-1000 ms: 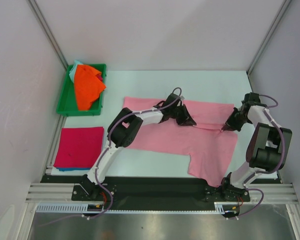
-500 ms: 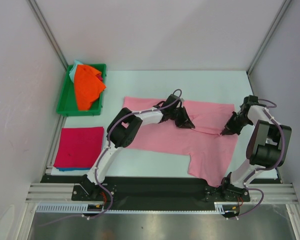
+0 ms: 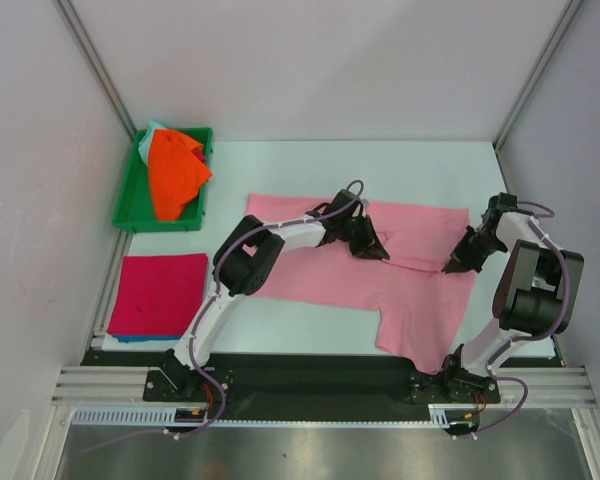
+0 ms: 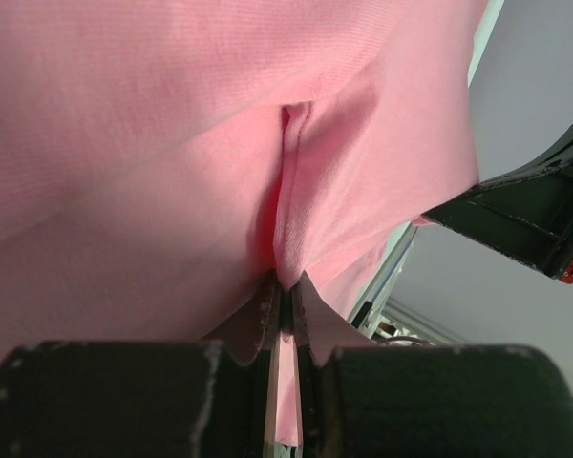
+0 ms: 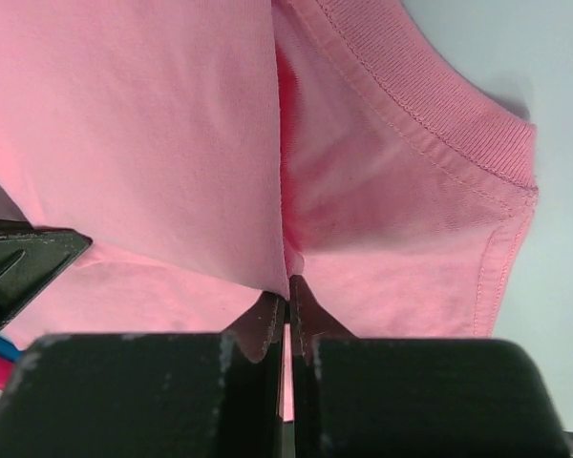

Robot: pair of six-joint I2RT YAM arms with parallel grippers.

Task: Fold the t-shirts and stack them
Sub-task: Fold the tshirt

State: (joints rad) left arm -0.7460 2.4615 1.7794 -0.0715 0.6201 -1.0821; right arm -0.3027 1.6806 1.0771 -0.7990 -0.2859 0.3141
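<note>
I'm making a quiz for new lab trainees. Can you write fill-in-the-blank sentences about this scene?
The spread-out shirt pinched by the left gripper and right gripper is coloured ____.
The orange shirt lies in a bin coloured ____.
The folded shirt lies on the ____ side of the table.
Missing words: pink; green; left.

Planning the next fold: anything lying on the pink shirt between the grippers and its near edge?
Nothing visible. The left gripper and right gripper pinch the pink shirt; no object lies on it toward its near edge.
</note>
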